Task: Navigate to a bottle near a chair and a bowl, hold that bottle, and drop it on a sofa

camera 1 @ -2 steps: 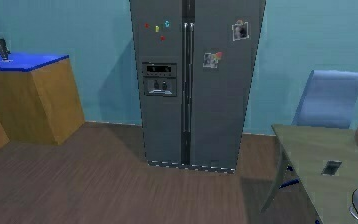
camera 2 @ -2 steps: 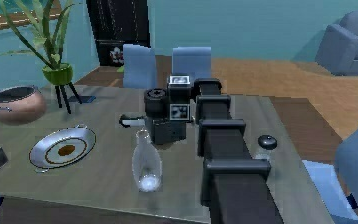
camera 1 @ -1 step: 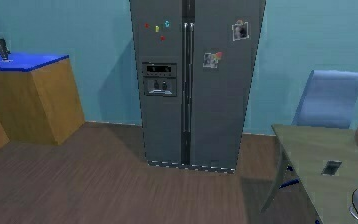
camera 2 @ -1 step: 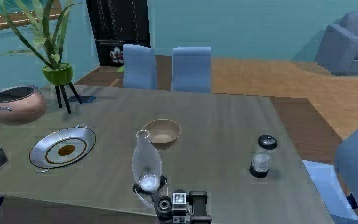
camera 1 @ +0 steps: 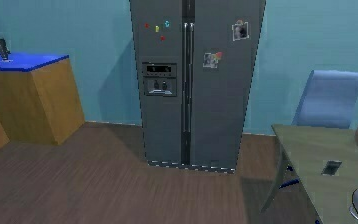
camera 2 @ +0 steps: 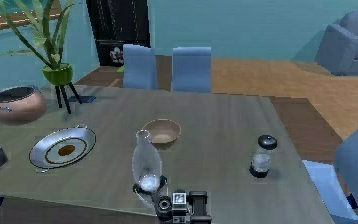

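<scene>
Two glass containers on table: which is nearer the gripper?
The tall clear bottle by the tan bowl; the short dark-capped jar stands off toward the arm side view's right.

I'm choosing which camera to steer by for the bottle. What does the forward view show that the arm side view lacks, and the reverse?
Forward view's own: a grey double-door fridge and a blue-topped wooden counter. Arm side view's own: a clear glass bottle, a tan round bowl, a leafy potted plant and a grey-blue sofa. Shared: the grey-brown table with a small dark square thing and a silver plate on it, blue padded chairs and a teal wall.
</scene>
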Controlling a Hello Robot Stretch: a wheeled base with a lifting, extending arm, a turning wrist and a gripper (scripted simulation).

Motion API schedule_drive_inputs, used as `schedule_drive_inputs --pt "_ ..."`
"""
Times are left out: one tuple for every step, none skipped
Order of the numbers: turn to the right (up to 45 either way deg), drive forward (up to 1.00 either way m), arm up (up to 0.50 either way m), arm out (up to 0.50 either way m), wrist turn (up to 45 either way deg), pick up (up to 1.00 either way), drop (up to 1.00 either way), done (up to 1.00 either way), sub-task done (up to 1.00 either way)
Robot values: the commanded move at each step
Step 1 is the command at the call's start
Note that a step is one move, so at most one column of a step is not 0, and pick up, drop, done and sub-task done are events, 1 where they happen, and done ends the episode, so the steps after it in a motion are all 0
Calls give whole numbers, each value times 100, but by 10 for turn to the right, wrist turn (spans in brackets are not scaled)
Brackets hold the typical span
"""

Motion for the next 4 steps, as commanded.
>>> schedule_drive_inputs --pt "0 0 10 0 0 0 0 0 0" --pt "0 0 20 0 0 0 0 0 0" --pt "0 0 0 0 -450 0 0 0 0" --pt "0 0 0 0 -450 0 0 0 0"
